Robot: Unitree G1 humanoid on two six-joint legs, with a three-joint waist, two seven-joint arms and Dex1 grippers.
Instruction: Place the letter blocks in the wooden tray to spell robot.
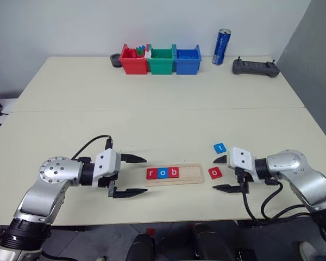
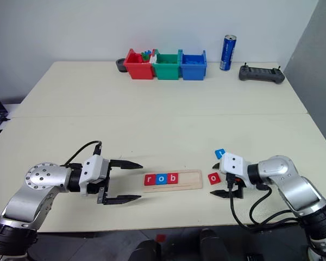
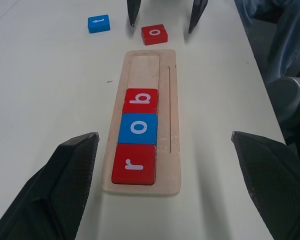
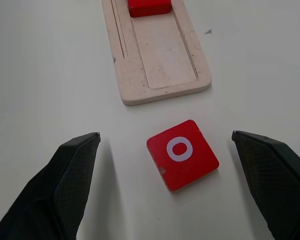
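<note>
Just right of the wooden tray (image 1: 174, 175), which already spells r-o-b, the right hand (image 1: 226, 174) hovers released astride the red o block (image 1: 215, 173), poised to grasp it and seat it fourth, while the left hand (image 1: 132, 175) waits released

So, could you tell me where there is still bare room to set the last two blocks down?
The wooden tray has bare slots right of the red b block. The broad tabletop before the bins is bare too. It is crowded by the right gripper, around the red o block and blue t block.
</note>
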